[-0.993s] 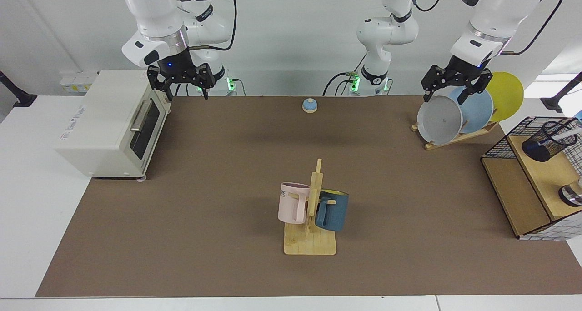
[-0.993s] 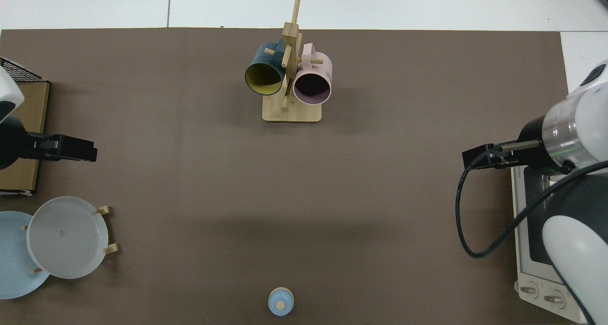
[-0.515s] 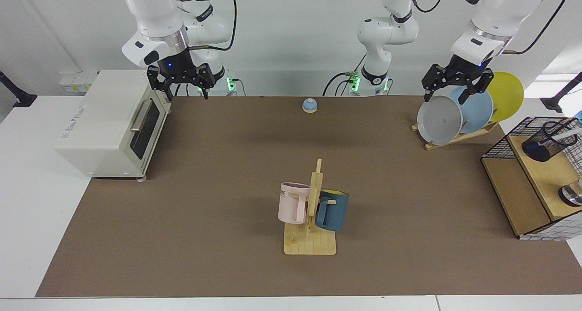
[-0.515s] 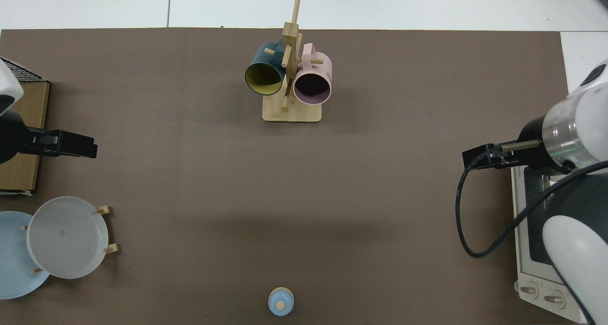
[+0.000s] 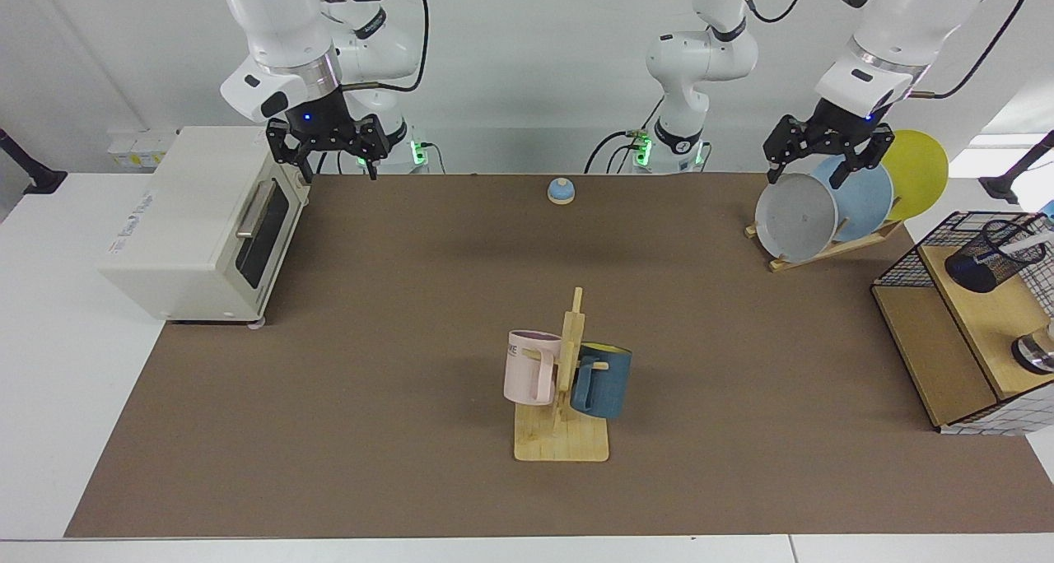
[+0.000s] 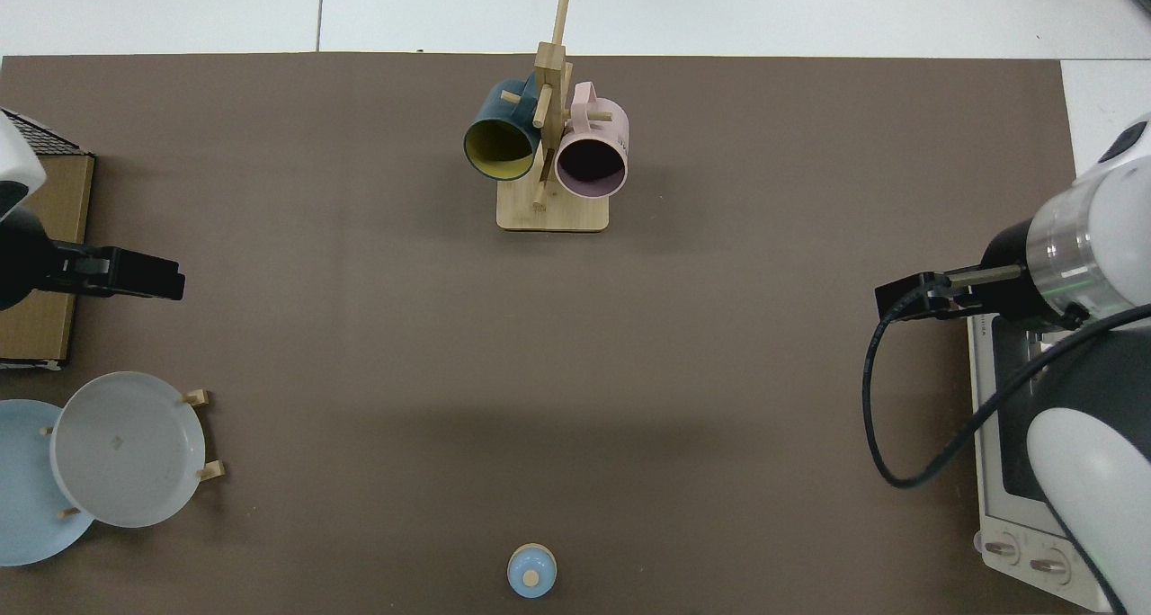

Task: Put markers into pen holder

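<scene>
Nearest the camera, the mug rack [image 5: 562,415] stands mid-worktop [image 5: 395,398]. Beyond it toward the shelf-side edge, the pen holder [image 5: 991,255] sits on the wooden shelf [image 5: 980,316], a marker [image 5: 1029,245] leaning inside it. Farther back, the left pincer [image 5: 825,153] hangs spread wide, empty, over the plates [image 5: 797,216]. Opposite, the right pincer [image 5: 329,150] waits likewise spread and empty by the toaster oven [image 5: 198,225].

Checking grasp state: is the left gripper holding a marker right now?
No, the left gripper hangs open and empty above the plates, away from the pen holder.
</scene>
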You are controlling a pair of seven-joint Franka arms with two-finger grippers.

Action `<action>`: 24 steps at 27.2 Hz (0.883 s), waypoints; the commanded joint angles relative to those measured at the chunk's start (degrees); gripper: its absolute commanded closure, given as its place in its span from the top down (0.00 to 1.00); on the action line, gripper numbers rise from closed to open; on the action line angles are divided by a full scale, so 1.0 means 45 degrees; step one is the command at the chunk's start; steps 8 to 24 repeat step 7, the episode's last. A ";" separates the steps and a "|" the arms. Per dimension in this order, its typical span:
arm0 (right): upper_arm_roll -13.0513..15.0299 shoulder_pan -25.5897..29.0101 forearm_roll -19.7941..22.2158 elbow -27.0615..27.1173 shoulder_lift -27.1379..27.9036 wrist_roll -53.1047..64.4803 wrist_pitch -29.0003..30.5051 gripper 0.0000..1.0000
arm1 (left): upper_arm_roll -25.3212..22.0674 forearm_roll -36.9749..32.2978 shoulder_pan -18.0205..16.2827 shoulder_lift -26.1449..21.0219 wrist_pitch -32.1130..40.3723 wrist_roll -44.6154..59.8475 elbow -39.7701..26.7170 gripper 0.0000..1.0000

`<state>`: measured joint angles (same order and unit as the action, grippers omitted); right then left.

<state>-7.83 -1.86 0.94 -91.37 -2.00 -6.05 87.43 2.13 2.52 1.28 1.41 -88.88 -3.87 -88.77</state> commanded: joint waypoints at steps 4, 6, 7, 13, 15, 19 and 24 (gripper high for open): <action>-0.0135 0.0296 -0.0229 -0.0242 -0.0279 0.0369 -0.0133 1.00 | -0.0219 -0.0072 0.0262 -0.0158 0.0319 -0.0369 0.0370 1.00; -0.0135 0.0277 -0.0229 -0.0242 -0.0279 0.0369 -0.0133 1.00 | -0.0219 -0.0072 0.0262 -0.0157 0.0338 -0.0370 0.0370 1.00; -0.0135 0.0277 -0.0229 -0.0242 -0.0279 0.0369 -0.0133 1.00 | -0.0219 -0.0053 0.0262 -0.0138 0.0338 -0.0370 0.0351 1.00; -0.0135 0.0277 -0.0229 -0.0242 -0.0279 0.0369 -0.0133 1.00 | -0.0219 -0.0053 0.0262 -0.0138 0.0338 -0.0370 0.0351 1.00; -0.0135 0.0277 -0.0229 -0.0242 -0.0279 0.0369 -0.0133 1.00 | -0.0219 -0.0053 0.0262 -0.0138 0.0338 -0.0370 0.0351 1.00; -0.0135 0.0277 -0.0229 -0.0242 -0.0279 0.0369 -0.0133 1.00 | -0.0219 -0.0053 0.0262 -0.0138 0.0338 -0.0370 0.0351 1.00; -0.0135 0.0277 -0.0229 -0.0242 -0.0279 0.0369 -0.0133 1.00 | -0.0219 -0.0053 0.0262 -0.0138 0.0338 -0.0370 0.0351 1.00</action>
